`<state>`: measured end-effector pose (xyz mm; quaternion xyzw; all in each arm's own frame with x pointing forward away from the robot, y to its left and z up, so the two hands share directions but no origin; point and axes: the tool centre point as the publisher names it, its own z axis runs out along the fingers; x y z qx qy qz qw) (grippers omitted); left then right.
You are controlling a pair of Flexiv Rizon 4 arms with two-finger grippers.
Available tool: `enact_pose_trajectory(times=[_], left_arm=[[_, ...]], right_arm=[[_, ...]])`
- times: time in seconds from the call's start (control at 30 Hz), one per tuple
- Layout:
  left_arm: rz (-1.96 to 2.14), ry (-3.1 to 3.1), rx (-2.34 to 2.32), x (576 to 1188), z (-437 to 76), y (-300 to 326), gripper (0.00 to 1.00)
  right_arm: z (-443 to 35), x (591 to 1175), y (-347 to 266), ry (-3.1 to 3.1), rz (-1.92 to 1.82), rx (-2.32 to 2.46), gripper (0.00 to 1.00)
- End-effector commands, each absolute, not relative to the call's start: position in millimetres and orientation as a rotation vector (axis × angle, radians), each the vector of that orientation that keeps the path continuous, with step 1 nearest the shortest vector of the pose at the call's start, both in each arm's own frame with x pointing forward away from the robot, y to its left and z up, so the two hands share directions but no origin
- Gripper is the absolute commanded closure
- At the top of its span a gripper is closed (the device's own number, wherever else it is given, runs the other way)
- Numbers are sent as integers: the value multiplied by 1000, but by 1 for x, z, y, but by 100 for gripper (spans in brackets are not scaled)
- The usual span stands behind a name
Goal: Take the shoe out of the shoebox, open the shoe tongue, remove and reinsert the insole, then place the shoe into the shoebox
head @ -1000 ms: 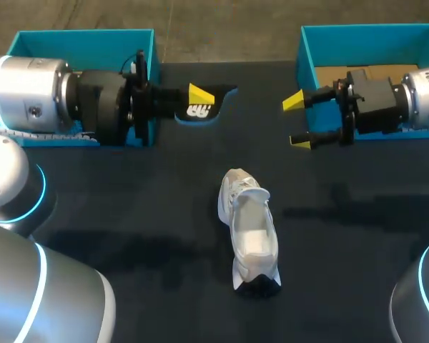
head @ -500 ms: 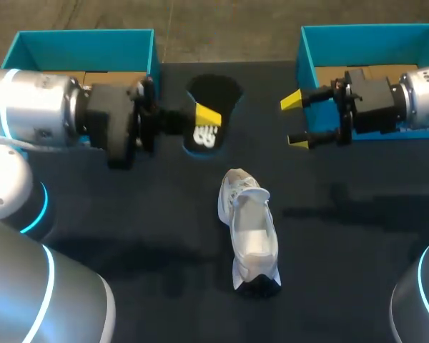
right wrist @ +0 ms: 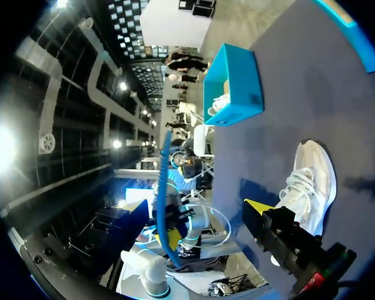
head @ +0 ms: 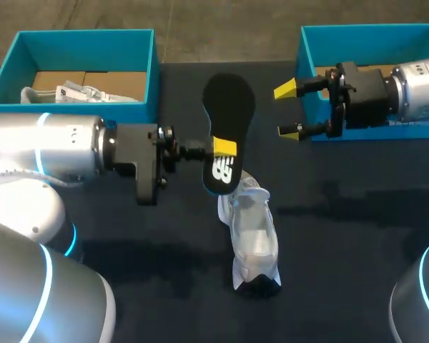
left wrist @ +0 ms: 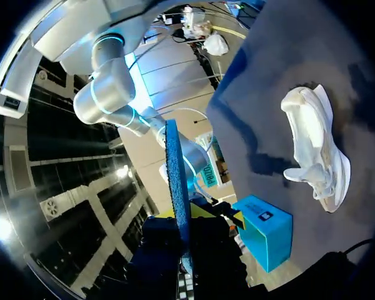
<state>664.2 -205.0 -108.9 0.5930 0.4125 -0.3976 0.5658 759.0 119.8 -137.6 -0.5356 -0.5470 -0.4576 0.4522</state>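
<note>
left claw [head: 223, 150] pinches the black insole [head: 229, 107] near its heel end, high over the white shoe [head: 252, 232] lying on the worktop [head: 129, 236]. right claw [head: 289, 111] hangs open, well apart (so nothing braces the shoe): the bendy insole could snag at the opening and shove the shoe aside.

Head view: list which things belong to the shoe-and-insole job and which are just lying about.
Job: white laced shoe; black flat insole, held by left gripper; open right gripper; teal cardboard shoebox at right.
Lying about, seemingly: second teal box at left; another white shoe inside it.
</note>
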Motion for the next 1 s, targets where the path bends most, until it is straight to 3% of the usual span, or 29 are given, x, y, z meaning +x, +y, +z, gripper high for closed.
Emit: enact_pose_trajectory(times=[0.03,0.83,1.0], left_arm=[[-911,972,1376,663,-115,-210,100],[-839,1042,1323,712,-136,-217,100],[-835,1046,1329,714,-138,-222,100]], right_arm=[[-142,766,131,-1348,-1130,-1295,0],[-150,761,158,-1306,-1143,-1244,0],[-152,764,166,-1310,-1141,-1228,12]])
